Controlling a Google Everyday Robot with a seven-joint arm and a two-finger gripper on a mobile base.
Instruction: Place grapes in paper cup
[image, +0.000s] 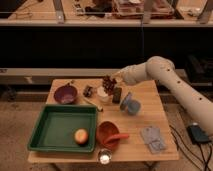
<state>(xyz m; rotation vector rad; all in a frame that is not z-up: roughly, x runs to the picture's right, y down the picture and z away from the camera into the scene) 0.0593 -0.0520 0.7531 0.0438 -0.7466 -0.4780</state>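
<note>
Grapes (108, 82), a dark purple-brown cluster, hang at the gripper (113, 80) directly above the paper cup (103, 94), with the lowest berries close to or at the cup's pale rim; whether they touch it cannot be told. The white arm (165, 75) reaches in from the right edge of the view and ends at the bunch near the back middle of the wooden table (145, 107). The fingers appear clenched on the top of the grapes, since the bunch is off the table and right at the fingertips. The paper cup stands upright, cream-white; its inside is hidden by the bunch over it. The purple bowl (65, 93) sits at the back left of the table, well apart from the cup; no contents can be made out in it. Between the bowl and the cup lies a small dark object (88, 91). Just right of the cup stands a dark upright item (117, 94), and beside that a grey-blue tilted object (129, 104). The green tray (60, 131) takes the front left and holds a single yellow-red apple (81, 136) in its near right corner. An orange-red bowl (110, 134) sits just right of the tray, with something orange resting across its rim. A small clear glass (104, 157) stands at the front edge. A grey cloth (153, 138) lies at front right.
</note>
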